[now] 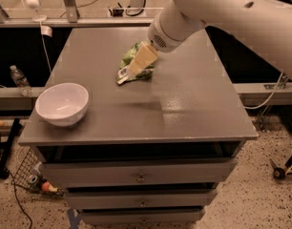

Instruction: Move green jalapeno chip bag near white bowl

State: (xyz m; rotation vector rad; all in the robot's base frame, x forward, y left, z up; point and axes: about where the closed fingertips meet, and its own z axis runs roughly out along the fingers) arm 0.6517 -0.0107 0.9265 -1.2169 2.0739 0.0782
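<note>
Starting at the near edge, the drawers (141, 171) under the tabletop (198, 113) are shut and play no part in this. Just beyond them, at about 8 o'clock from the tabletop's middle and close to the near-left corner, sits the white bowl (62, 104), upright, with nothing in it that I can see. Farther in, at about 12 o'clock from the middle, lies the green jalapeno chip bag (128, 57), well apart from the bowl. My hand (135, 67) is right over it, slanting down toward 7 o'clock. So I judge this to be the reach-and-grasp step: the bag is not yet lifted and none of the carry is done. How far open my hand is I cannot tell. It shows as one pale slab across the bag, and I cannot say whether it has hold of the foil, merely touches it, or hangs just above. The next move calls for a firm hold on the crumpled foil and a lift clear of the tabletop. After that comes a carry toward 8 o'clock, setting the bag down beside the bowl without knocking it. My hand covers the bag's middle, so only green edges and a white patch at its 7 o'clock end show, and any print is too small to read. Farthest off, my arm (222, 13) runs out of view at the top right, and what lies past the far edge is cluttered and hard to make out.
</note>
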